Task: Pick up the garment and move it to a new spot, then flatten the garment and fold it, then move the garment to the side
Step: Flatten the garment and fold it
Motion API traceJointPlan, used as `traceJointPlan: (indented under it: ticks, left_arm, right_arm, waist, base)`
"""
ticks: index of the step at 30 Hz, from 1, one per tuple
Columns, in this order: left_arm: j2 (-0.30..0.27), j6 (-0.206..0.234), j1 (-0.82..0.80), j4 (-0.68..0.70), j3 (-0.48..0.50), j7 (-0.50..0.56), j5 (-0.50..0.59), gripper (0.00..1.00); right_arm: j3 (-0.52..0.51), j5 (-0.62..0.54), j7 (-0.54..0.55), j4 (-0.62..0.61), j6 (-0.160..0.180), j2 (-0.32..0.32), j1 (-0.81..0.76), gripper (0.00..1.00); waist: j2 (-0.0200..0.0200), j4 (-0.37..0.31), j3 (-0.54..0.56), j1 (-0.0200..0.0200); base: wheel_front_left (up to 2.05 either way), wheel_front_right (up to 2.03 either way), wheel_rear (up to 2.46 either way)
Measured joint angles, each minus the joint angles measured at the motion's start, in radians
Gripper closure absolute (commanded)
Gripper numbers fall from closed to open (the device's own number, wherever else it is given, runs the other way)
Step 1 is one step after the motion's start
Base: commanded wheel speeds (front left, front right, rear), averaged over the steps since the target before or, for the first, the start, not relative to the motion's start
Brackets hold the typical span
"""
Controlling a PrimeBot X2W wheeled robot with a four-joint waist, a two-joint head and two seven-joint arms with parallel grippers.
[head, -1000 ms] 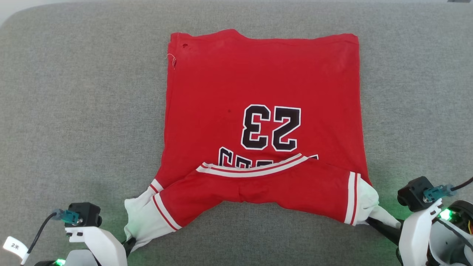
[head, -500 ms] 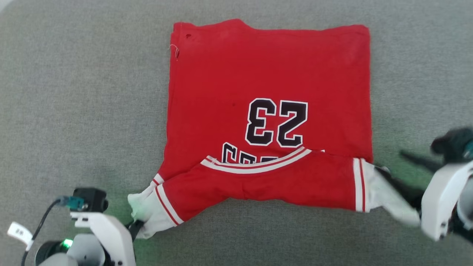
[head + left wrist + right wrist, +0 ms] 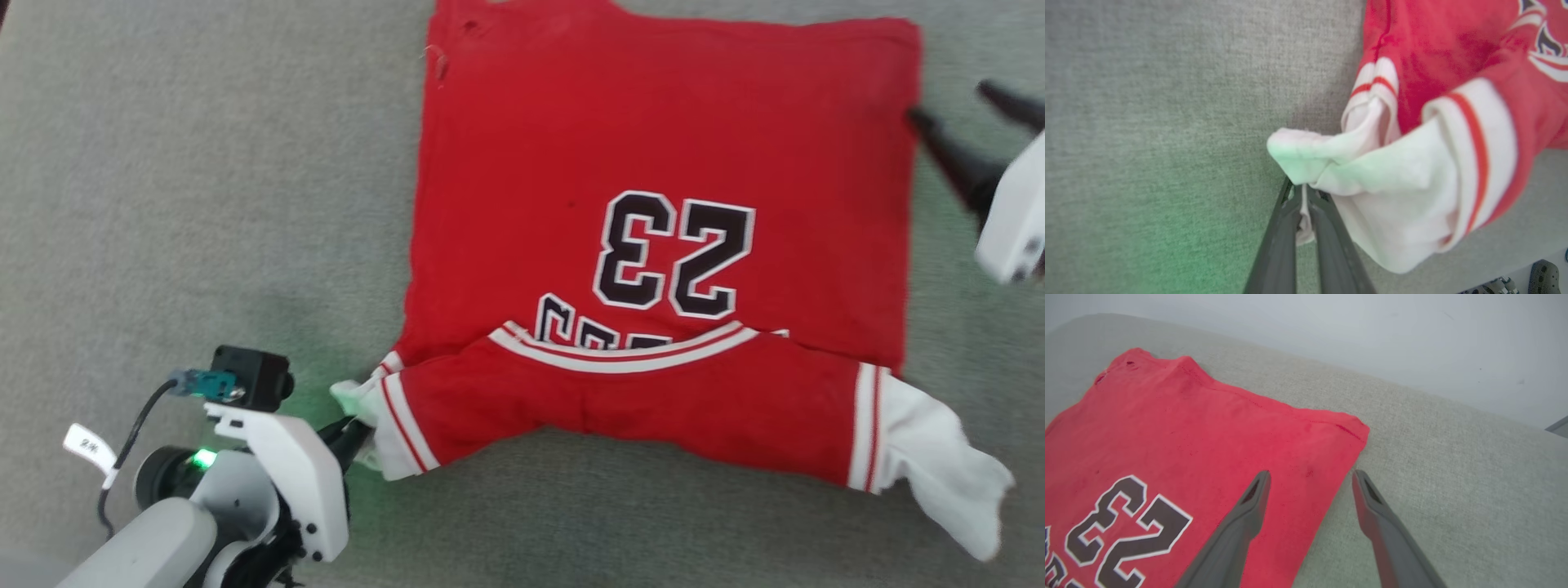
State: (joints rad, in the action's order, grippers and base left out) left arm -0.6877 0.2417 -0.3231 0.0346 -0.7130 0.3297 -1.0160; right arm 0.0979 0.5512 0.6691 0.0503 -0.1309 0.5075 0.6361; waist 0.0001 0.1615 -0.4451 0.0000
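The garment (image 3: pixel 653 163) lay on grey cloth (image 3: pixel 204 204). The left gripper (image 3: pixel 1302 204) pinched its white sleeve (image 3: pixel 1392 179); the right gripper (image 3: pixel 1310 473) stood spread wide at its right edge, empty.

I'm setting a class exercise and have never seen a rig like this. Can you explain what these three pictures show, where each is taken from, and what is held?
This is a two-armed robot folding clothes. One picture looks down from a camera on its head; the other two look along each arm's pincer from its wrist. On the grey fabric surface lies a red jersey numbered 23, its collar end folded over. The left pincer is shut on the jersey's white sleeve. The right pincer is open and holds nothing; it is beside the jersey's right edge, near the far corner. The other sleeve lies loose.
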Motion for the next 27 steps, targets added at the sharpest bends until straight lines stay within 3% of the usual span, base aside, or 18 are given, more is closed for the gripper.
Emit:
traceJointPlan:
  ticks: [7, 13, 18, 19, 20, 21, 27]
  left_arm:
    - [0.034, -0.022, -0.041, -0.010, -0.014, 0.000, 0.012, 1.00]
    - [0.070, -0.049, -0.074, -0.029, -0.025, -0.001, 0.013, 1.00]
    - [0.090, -0.062, -0.086, -0.049, -0.026, -0.007, 0.012, 1.00]
    - [0.091, -0.066, -0.087, -0.054, -0.027, -0.009, 0.012, 1.00]
    - [0.092, -0.067, -0.088, -0.057, -0.027, -0.009, 0.010, 1.00]
    - [0.093, -0.067, -0.089, -0.060, -0.026, -0.009, 0.010, 1.00]
    - [0.083, -0.069, -0.086, -0.073, -0.016, -0.015, 0.000, 1.00]
  right_arm:
    - [0.004, -0.042, 0.023, 0.258, 0.000, 0.000, 0.192, 0.00]
    - [-0.010, -0.082, 0.137, 0.490, 0.000, -0.029, 0.322, 0.00]
    - [-0.023, -0.092, 0.271, 0.610, 0.000, -0.047, 0.405, 0.00]
    - [-0.010, -0.093, 0.304, 0.619, 0.001, -0.047, 0.417, 0.07]
    - [0.001, -0.092, 0.325, 0.623, 0.002, -0.046, 0.424, 0.69]
    - [0.012, -0.091, 0.336, 0.620, 0.002, -0.043, 0.425, 1.00]
    - [0.072, -0.053, 0.333, 0.566, 0.000, -0.035, 0.406, 1.00]
  waist:
    - [0.0000, 0.052, -0.043, 0.0000]
    - [0.0000, 0.101, -0.081, 0.0000]
    - [0.0000, 0.125, -0.099, 0.0000]
    - [0.0001, 0.126, -0.099, 0.0000]
    - [0.0000, 0.127, -0.099, 0.0000]
    - [0.0000, 0.126, -0.099, 0.0000]
    - [0.0000, 0.097, -0.087, 0.0000]
  base:
    - [0.00, 0.00, 0.00]
    - [0.00, 0.00, 0.00]
    - [0.00, 0.00, 0.00]
    - [0.00, 0.00, 0.00]
    - [0.00, 0.00, 0.00]
    - [0.00, 0.00, 0.00]
    - [0.00, 0.00, 0.00]
